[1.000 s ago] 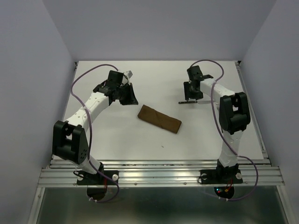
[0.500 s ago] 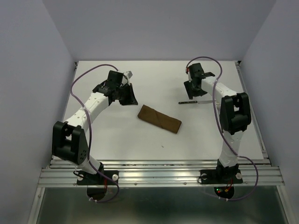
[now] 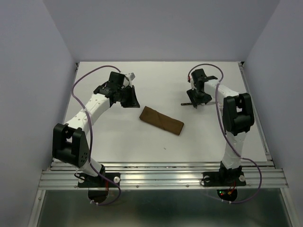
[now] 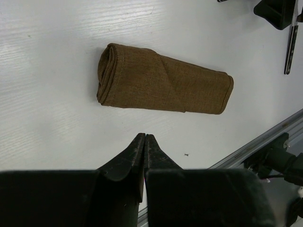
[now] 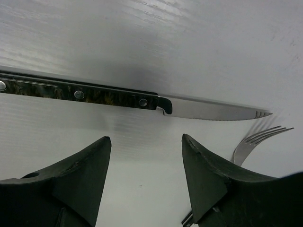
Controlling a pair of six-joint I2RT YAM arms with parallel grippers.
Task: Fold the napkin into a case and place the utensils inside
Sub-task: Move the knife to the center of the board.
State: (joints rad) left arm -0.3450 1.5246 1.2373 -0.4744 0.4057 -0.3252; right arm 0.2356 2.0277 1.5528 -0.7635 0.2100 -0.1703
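The napkin lies folded into a narrow brown case (image 3: 162, 120) mid-table, and in the left wrist view the case (image 4: 163, 80) has a rolled end on its left. My left gripper (image 3: 133, 99) hovers to the case's upper left with its jaws shut (image 4: 144, 137) and empty. The knife (image 5: 118, 97), with a dark riveted handle and a silver blade, lies flat on the table just ahead of my right gripper (image 5: 147, 139). That gripper is open with only bare table between its fingers. Fork tines (image 5: 260, 139) show by its right finger. In the top view the right gripper (image 3: 196, 96) sits over the knife (image 3: 186, 103).
White walls enclose the white table (image 3: 118, 137). A metal rail (image 3: 161, 177) runs along the near edge by the arm bases. A tiny dark speck (image 3: 164, 148) lies in front of the case.
My right gripper lifted away from the knife, then dropped back over it, its jaws spreading wider. The knife, case and left arm stayed where they were.
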